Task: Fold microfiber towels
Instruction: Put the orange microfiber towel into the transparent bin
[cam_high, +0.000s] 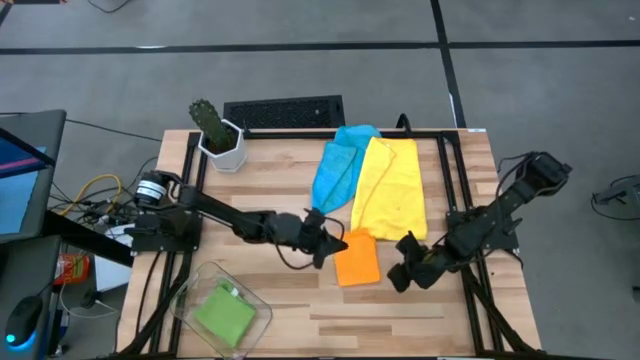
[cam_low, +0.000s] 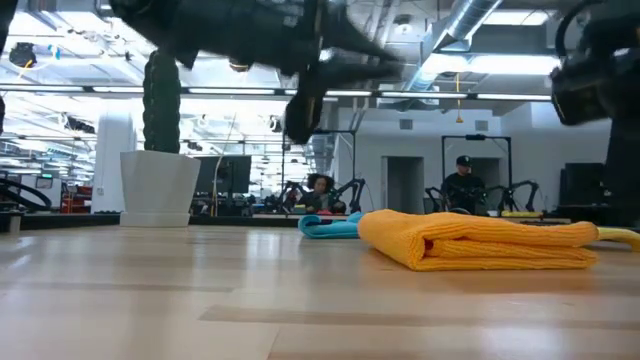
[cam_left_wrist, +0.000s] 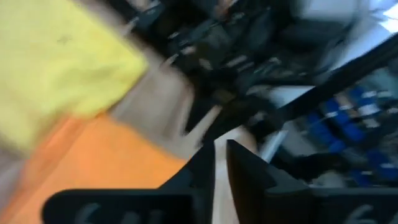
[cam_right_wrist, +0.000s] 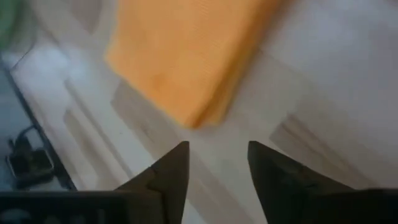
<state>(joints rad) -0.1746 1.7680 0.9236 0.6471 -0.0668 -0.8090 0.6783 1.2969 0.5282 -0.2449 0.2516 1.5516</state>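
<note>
The orange towel (cam_high: 357, 262) lies folded into a small square on the wooden table (cam_high: 300, 300), its fold edge toward the low view's camera (cam_low: 480, 240). My left gripper (cam_high: 337, 246) hovers just left of it, its fingers (cam_left_wrist: 205, 171) a narrow crack apart and holding nothing. To the towel's right, my right gripper (cam_high: 398, 277) hangs above the bare table, open and slanting down, with the towel ahead of its fingertips (cam_right_wrist: 217, 162). The yellow towel (cam_high: 390, 185) lies spread behind, its near corner beside the orange one. The light blue towel (cam_high: 338, 165) lies crumpled on the yellow towel's left. A green towel (cam_high: 224, 313) sits folded in a clear bin.
A cactus in a white pot (cam_high: 218, 135) stands at the far left corner. The clear bin (cam_high: 250, 300) sits at the near left. Black frame rails (cam_high: 455, 190) run along the table's sides. Bare wood lies near the front edge. People sit in the room beyond (cam_low: 465, 180).
</note>
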